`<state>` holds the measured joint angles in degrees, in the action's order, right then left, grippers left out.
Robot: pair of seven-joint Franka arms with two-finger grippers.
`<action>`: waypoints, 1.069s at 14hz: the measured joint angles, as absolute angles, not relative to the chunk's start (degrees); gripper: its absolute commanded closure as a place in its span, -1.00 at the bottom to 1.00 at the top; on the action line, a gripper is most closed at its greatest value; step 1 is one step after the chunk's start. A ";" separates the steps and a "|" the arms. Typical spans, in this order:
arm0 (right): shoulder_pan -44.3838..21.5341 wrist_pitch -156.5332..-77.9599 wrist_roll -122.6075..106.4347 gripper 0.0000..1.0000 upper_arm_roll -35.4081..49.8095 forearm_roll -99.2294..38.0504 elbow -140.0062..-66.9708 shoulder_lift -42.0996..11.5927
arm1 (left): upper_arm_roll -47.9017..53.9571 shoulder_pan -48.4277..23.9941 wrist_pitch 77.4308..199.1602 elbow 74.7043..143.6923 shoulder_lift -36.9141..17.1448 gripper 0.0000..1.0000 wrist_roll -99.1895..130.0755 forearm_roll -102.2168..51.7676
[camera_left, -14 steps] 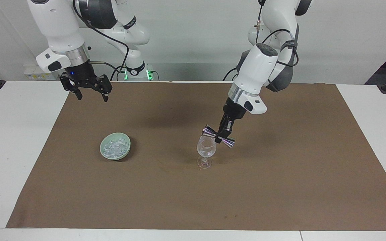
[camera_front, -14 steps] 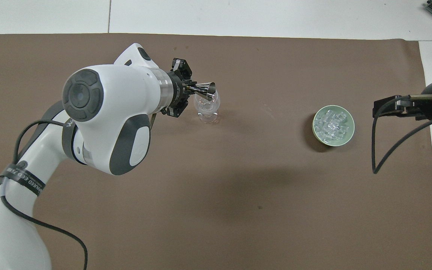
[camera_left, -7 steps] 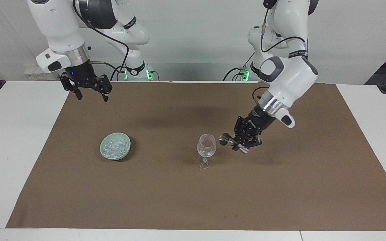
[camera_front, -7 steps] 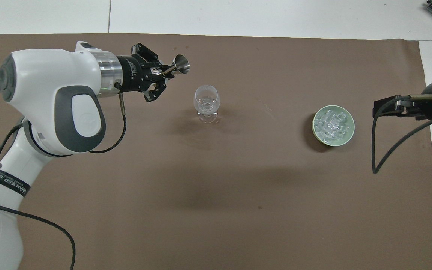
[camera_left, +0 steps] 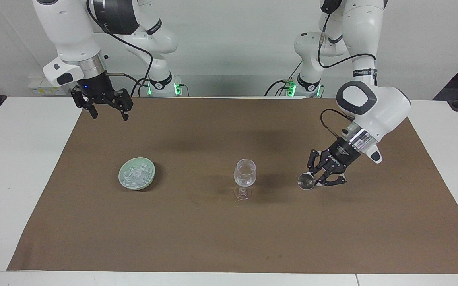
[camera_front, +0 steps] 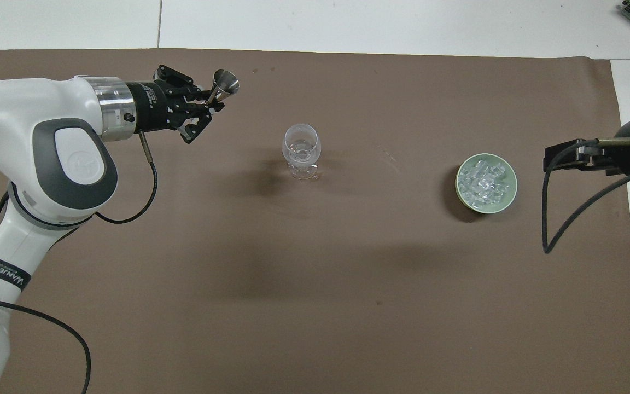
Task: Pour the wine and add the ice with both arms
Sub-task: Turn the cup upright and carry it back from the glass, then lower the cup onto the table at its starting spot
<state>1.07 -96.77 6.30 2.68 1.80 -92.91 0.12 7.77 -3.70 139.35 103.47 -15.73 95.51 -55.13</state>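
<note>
Facing view, left gripper pinching jigger beside wine glass, right gripper spread.

left gripper: clamps jigger over mat | glass: upright mid-mat | ice: in dish, toward right arm's end | right gripper: spread wide, raised over mat edge

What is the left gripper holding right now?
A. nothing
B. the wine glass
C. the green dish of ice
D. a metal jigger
D: the left gripper is shut on the metal jigger, carried in the air beside the wine glass, toward the left arm's end of the table.
</note>
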 measured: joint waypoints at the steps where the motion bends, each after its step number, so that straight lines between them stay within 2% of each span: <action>1: 1.07 -96.77 6.30 -1.00 2.68 1.80 -92.91 0.12 | 7.79 -2.99 139.25 104.09 -15.73 1.00 95.07 -56.41; 4: 1.07 -96.77 6.30 -1.00 2.68 1.80 -92.91 0.12 | 7.84 -0.28 135.62 105.87 -15.75 1.00 87.92 -61.81; 15: 1.07 -96.77 6.30 -1.00 2.68 1.80 -92.91 0.12 | 7.74 12.48 116.37 113.47 -15.13 1.00 58.57 -66.59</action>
<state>1.07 -96.77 6.30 2.68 1.80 -92.91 0.12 7.74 12.48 116.37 113.47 -15.13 58.57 -66.59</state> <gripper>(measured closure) 0.000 0.780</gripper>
